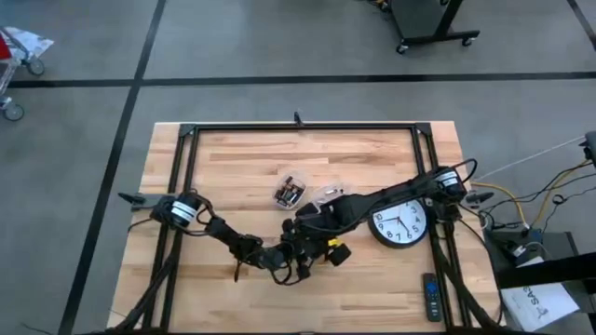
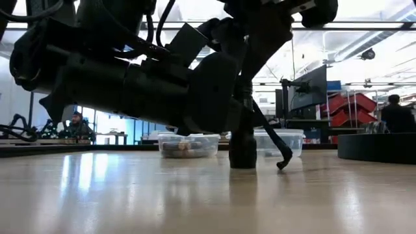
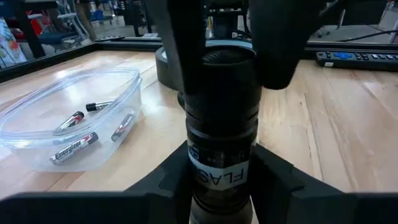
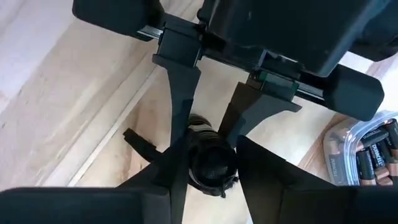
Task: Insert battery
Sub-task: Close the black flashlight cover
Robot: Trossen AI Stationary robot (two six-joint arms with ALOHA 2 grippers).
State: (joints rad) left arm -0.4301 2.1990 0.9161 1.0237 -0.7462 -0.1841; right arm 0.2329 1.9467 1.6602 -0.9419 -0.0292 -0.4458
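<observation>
Pale wooden tabletop (image 1: 372,270): both arms reaching inward, left gripper (image 3: 221,180) and right gripper (image 4: 208,158) each pinching the upright black cylindrical flashlight (image 3: 221,118) between their jaws.

The floor (image 1: 279,56) is gray with dark lines. A black cart (image 1: 430,23) stands on it. Bright ceiling lights (image 2: 364,26) shine above.

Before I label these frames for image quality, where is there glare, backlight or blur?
Low view: bright windows behind leave the arms as dark shapes, and the table shines with reflected light. Left wrist view: the flashlight up close is soft, the batteries in the clear tub sharper. Right wrist view: near fingers blurred. High view: even light.
</observation>
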